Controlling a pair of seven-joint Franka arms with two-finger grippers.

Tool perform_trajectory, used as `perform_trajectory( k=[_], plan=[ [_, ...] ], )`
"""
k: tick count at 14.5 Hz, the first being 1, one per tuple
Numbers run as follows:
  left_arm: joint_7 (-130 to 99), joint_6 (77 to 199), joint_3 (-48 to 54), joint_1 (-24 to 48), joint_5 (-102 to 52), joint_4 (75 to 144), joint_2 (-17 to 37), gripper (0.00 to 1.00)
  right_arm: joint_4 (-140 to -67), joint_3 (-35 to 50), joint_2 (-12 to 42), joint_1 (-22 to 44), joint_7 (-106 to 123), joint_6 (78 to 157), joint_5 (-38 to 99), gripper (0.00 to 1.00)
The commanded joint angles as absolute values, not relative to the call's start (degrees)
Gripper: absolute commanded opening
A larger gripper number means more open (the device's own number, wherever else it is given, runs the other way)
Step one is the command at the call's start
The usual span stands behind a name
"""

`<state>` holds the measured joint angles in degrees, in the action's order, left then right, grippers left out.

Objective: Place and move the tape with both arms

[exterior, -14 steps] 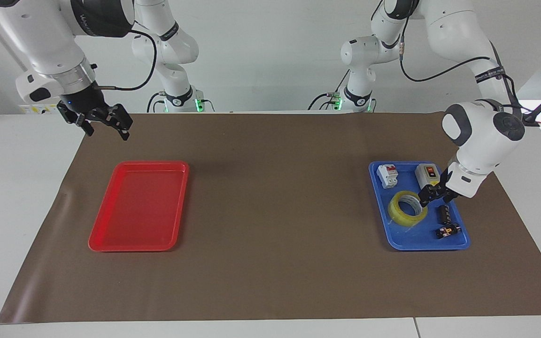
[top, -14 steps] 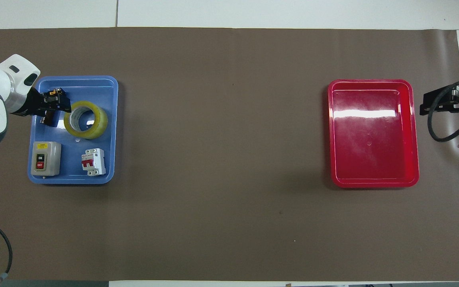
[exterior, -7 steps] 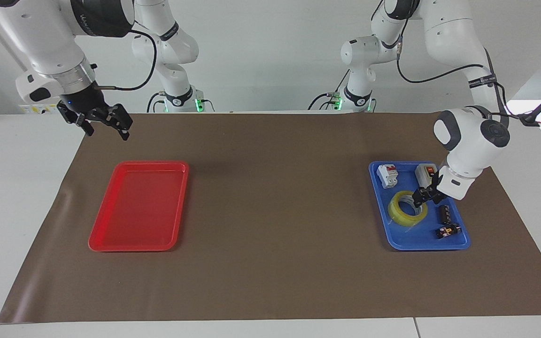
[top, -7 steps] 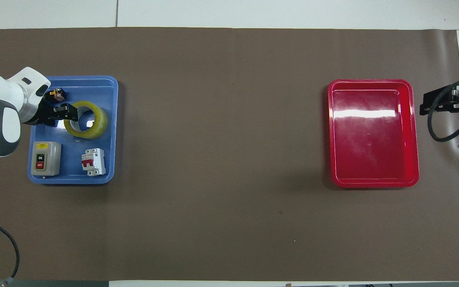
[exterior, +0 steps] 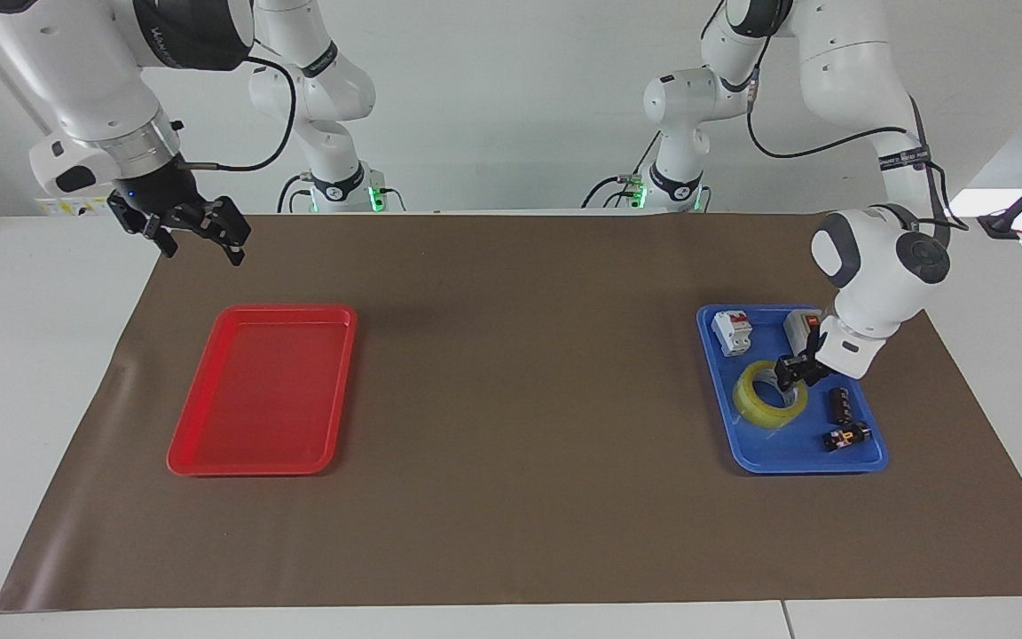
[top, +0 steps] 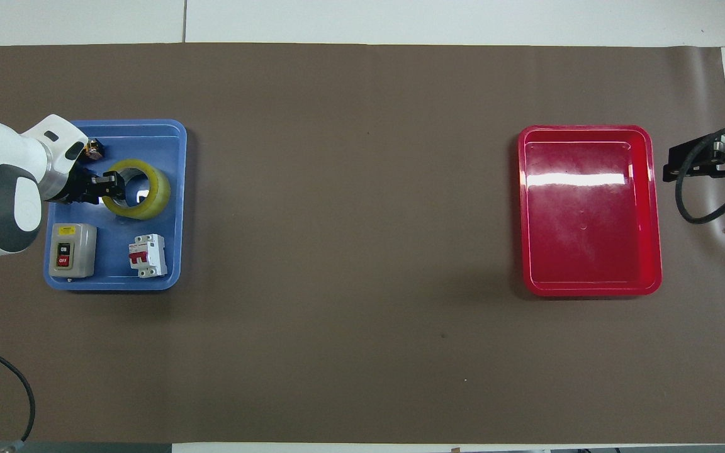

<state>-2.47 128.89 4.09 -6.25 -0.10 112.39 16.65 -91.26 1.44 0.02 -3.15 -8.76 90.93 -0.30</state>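
The tape [exterior: 764, 404] [top: 148, 198], a yellow translucent roll, lies flat in the blue tray [exterior: 870, 459] [top: 177, 157]. My left gripper [exterior: 788, 373] [top: 109, 187] is down at the roll's rim on the side toward the left arm's end of the table, its tips right at the ring's wall. Whether it grips the roll does not show. My right gripper [exterior: 202, 241] [top: 705, 162] hangs open and empty over the mat's edge, beside the red tray [exterior: 263, 390] [top: 589, 207].
In the blue tray are also a grey on/off switch box [top: 72, 250], a white circuit breaker [top: 147, 255] [exterior: 731, 332], and two small black parts [exterior: 839, 404] [exterior: 846, 437]. The red tray holds nothing. Brown mat [exterior: 520, 373] covers the table between the trays.
My left gripper has slid from beside the small black parts onto the tape's rim, nearer the robots, and its jaws have narrowed. The right arm has not moved.
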Motion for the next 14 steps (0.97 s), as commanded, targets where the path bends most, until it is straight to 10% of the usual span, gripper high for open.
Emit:
perform_trajectory(
  k=[1, 3, 14],
  plan=[
    [-3.52, 130.96, 3.87, -5.80, 0.44, 114.43, 15.64, 0.28, -92.29, 1.58, -0.79, -3.34, -9.14, 91.76, 0.53, 1.00],
    [-3.43, 130.26, 3.96, -5.98, 0.44, 113.73, 15.73, 0.00, -92.29, 1.58, -0.79, -3.34, -9.14, 91.76, 0.53, 1.00],
    [-24.81, 98.62, 3.96, 9.02, 0.35, 86.05, 20.04, 0.00, -92.29, 1.58, -0.79, -3.34, -9.14, 91.76, 0.53, 1.00]
  ],
)
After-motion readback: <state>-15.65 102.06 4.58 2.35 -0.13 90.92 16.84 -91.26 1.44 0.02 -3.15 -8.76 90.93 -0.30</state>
